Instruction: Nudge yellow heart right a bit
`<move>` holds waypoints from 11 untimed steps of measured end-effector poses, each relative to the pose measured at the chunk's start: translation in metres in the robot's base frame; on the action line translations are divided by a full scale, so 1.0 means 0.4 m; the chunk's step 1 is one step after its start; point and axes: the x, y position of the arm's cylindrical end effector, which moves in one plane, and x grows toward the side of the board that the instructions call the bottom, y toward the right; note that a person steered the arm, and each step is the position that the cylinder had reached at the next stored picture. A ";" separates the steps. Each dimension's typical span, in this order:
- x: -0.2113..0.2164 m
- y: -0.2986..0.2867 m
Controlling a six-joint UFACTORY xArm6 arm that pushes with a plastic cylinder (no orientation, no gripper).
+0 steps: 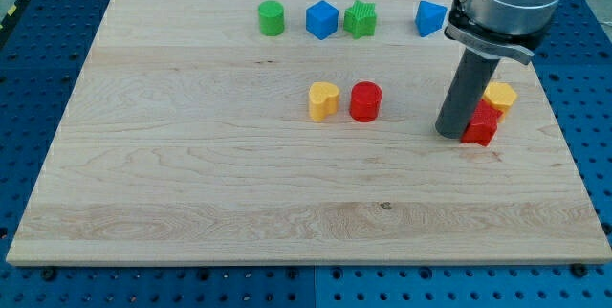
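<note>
The yellow heart (323, 100) lies near the middle of the wooden board (191, 184), touching or nearly touching a red cylinder (365, 101) on its right. My tip (450, 134) rests on the board well to the right of both, nearly two block widths past the red cylinder. It stands right against a red block (481, 126) on its right, with a yellow block (499, 96) just behind that one.
Along the view's top stand a green cylinder (272, 18), a blue cube (322, 19), a green star-like block (360, 19) and a blue block (430, 18). The arm's grey body (512, 2) hangs over the top right corner.
</note>
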 end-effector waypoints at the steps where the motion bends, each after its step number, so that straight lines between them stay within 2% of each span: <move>1: 0.015 0.030; 2: 0.016 0.038; 3: 0.043 -0.043; 4: 0.104 -0.239; 5: 0.094 -0.460; 6: -0.044 -0.566; 7: -0.168 -0.571; 8: -0.170 -0.542; 9: -0.172 -0.403; 11: -0.127 -0.280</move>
